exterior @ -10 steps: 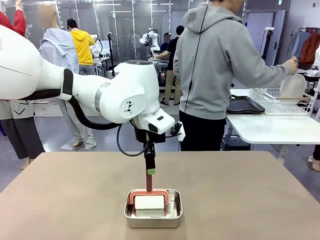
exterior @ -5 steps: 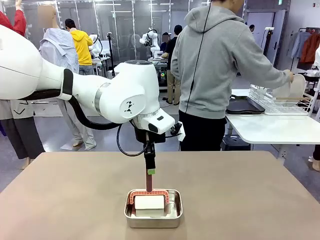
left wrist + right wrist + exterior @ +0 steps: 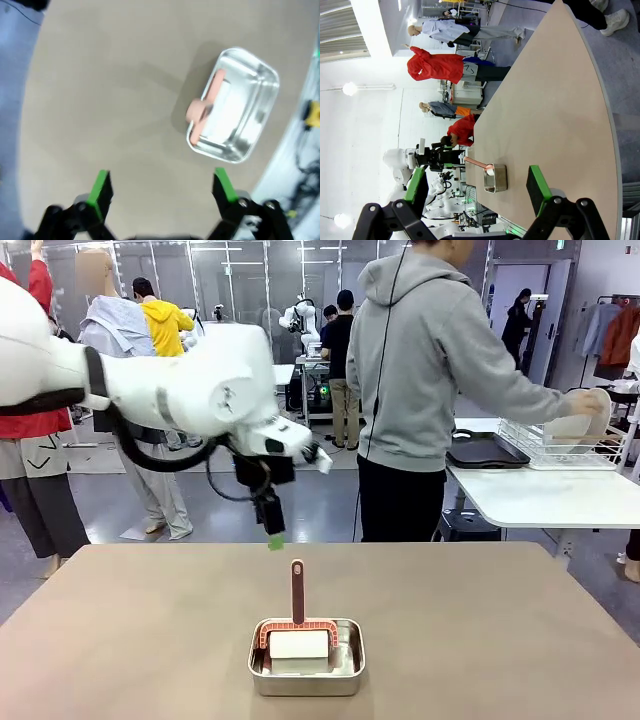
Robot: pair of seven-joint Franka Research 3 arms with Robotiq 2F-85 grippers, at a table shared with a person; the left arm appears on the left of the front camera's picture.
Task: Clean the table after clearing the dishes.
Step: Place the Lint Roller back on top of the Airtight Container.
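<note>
- Hovering above the counter [image 3: 480,620] left of centre, the left gripper [image 3: 272,537] has its jaws spread wide with nothing between them; in the left wrist view its green pads [image 3: 100,186] stand well apart over bare brown-taupe surface.
- The right gripper [image 3: 477,187] also has its jaws fully parted and empty, looking along the counter from one side.
- A rectangular steel pan [image 3: 306,657] sits near the front edge of the counter, roughly at the middle, below and to the right of the left gripper and clear of it.
- Inside the pan lies a white block [image 3: 299,645], with the reddish-orange head of a brush-like tool [image 3: 297,612] arched over its far side; the tool's brown handle stands upright out of the pan.
- From the left wrist the same pan shows shiny walls, the pink-orange tool and the white block inside.
- The rest of the brown-taupe top is bare.
- At the far side a person [image 3: 430,380] in a grey hoodie stands turned away, reaching right toward a wire dish rack [image 3: 555,445] on a white table [image 3: 540,495].
- The person's hand holds a white plate [image 3: 585,412] at the rack; a dark tray [image 3: 487,450] lies on the white table beside the rack.
- I can make out no readable writing or labels on the pan, the tool or the rack.
</note>
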